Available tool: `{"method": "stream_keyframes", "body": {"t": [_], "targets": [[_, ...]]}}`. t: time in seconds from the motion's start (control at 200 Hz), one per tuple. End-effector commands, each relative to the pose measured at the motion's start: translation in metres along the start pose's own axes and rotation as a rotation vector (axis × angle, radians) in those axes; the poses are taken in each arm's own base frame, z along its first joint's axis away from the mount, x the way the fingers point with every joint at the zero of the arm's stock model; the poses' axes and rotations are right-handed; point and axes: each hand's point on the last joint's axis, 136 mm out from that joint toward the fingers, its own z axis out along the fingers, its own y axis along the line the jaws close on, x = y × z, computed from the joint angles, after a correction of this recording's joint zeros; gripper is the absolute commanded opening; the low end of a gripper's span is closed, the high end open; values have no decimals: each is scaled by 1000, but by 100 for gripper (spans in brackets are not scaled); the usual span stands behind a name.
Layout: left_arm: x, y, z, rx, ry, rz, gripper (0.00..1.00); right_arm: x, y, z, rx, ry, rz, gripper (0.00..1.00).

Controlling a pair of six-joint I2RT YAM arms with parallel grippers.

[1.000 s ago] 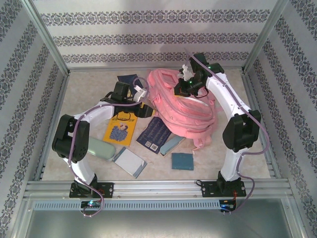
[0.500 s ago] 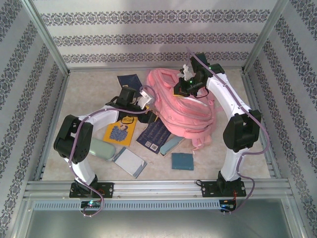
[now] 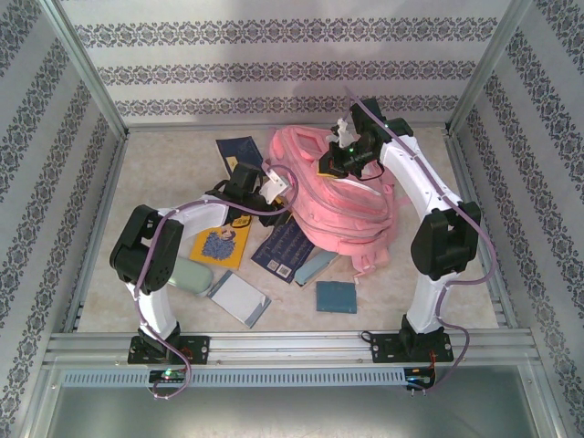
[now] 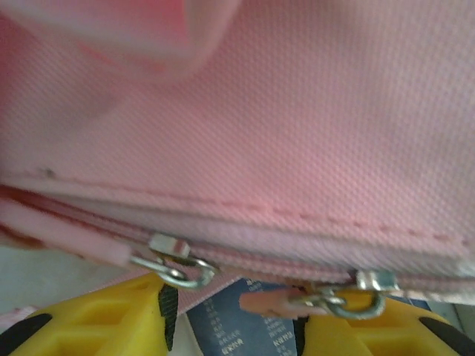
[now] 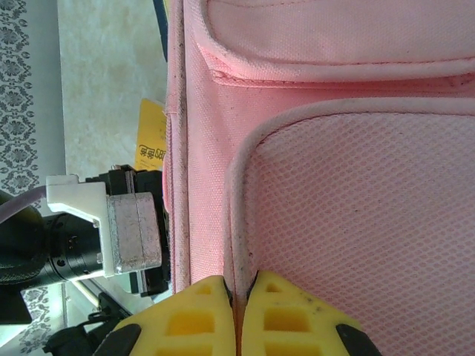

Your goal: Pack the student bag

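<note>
The student bag (image 3: 342,201), a big pink backpack, lies at the table's back centre. My right gripper (image 3: 330,162) sits on its upper part, and its yellow fingers (image 5: 200,311) are shut on the pink piping beside a mesh panel (image 5: 356,193). My left gripper (image 3: 278,180) is pressed against the bag's left edge. Its two yellow fingers (image 4: 96,319) stand apart just below the zip line. Two metal zip sliders (image 4: 169,246) hang there, and a pink pull tab (image 4: 271,302) dangles in the gap without being clamped.
Books lie in front of the bag: a yellow one (image 3: 219,245), a dark blue one (image 3: 285,246) and a small blue one (image 3: 335,297). A grey notebook (image 3: 239,297) and a pale green case (image 3: 187,276) lie front left. Another blue book (image 3: 237,149) lies at the back left.
My left arm has reached right, bringing its gripper up against the bag's zip, and its jaws have narrowed. The right gripper and the bag have stayed put.
</note>
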Motion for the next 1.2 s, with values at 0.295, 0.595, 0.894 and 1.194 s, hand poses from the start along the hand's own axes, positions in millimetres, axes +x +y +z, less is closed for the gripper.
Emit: {"method": "stream_keyframes", "body": {"t": [0.295,0.595,0.894,1.194], "targets": [[-32,-1,-5,-14,-76,82,7,-1,21,-5,-52,-14,-41,0],[-20,-30,-16,41,-37,82,0,-8,7,16,63,-29,-11,0],[-8,-57,-28,75,-5,22,0,-29,8,28,90,-113,61,0],[7,-52,-43,-26,16,-41,3,-33,12,36,76,-105,68,0]]}}
